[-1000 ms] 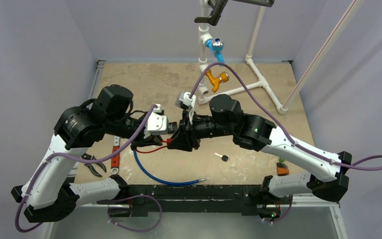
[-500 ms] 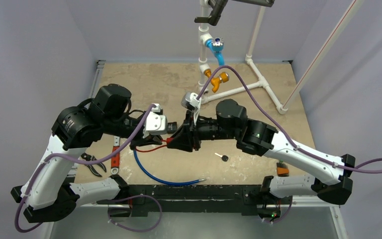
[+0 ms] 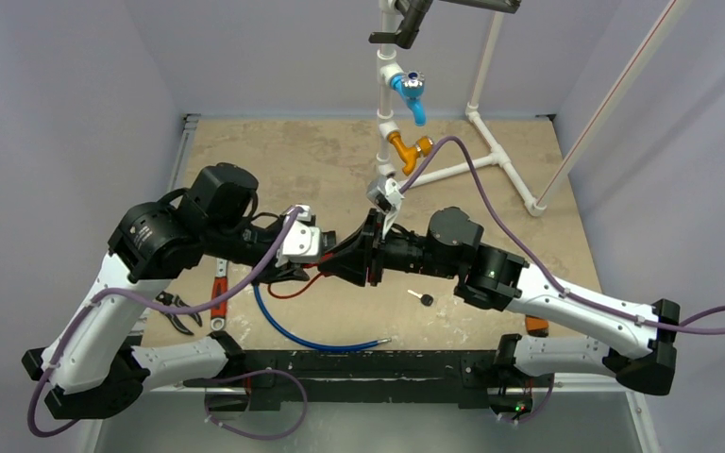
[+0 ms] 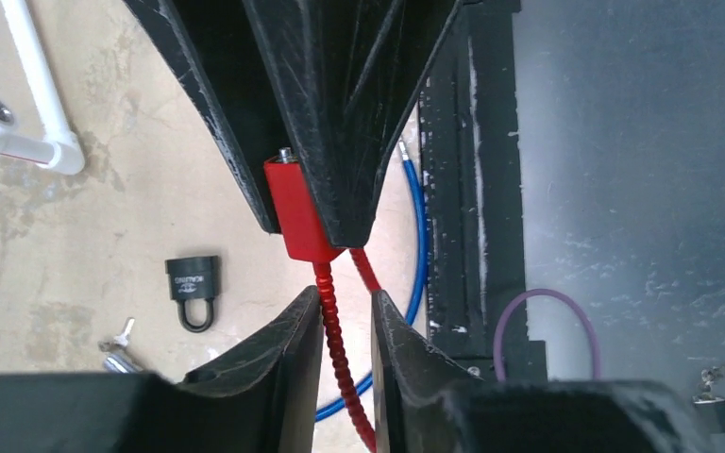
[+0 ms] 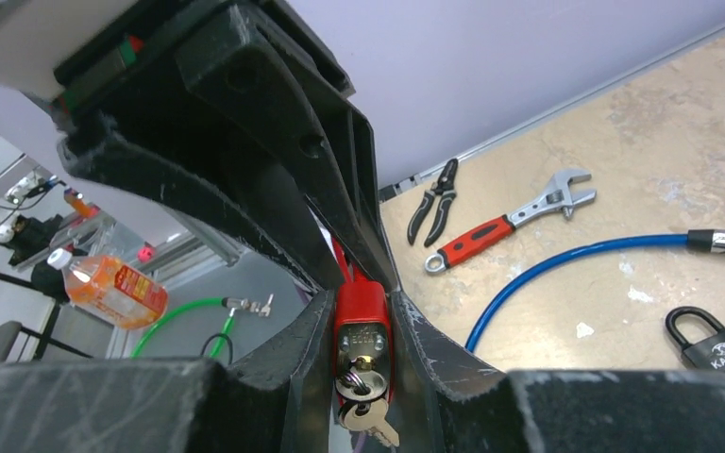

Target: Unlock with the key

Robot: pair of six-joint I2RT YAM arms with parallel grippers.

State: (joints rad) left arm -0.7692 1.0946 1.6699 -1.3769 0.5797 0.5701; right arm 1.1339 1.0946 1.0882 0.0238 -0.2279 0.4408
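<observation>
Red lock is clamped by right gripper, so key is presented for turning. Left gripper is barely parted around red cable.

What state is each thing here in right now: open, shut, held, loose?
Red lock: gripped, key inserted.
Right gripper: jaws shut on that lock.
Left gripper: jaws slightly apart, red cable between them.
Black padlock: shackle closed, lying on table.
Blue cable: lying loose, end free.
Spare key: lying unheld.

Robot lab bench: plain lilac walls, white pipe rig, wrench, pliers.
</observation>
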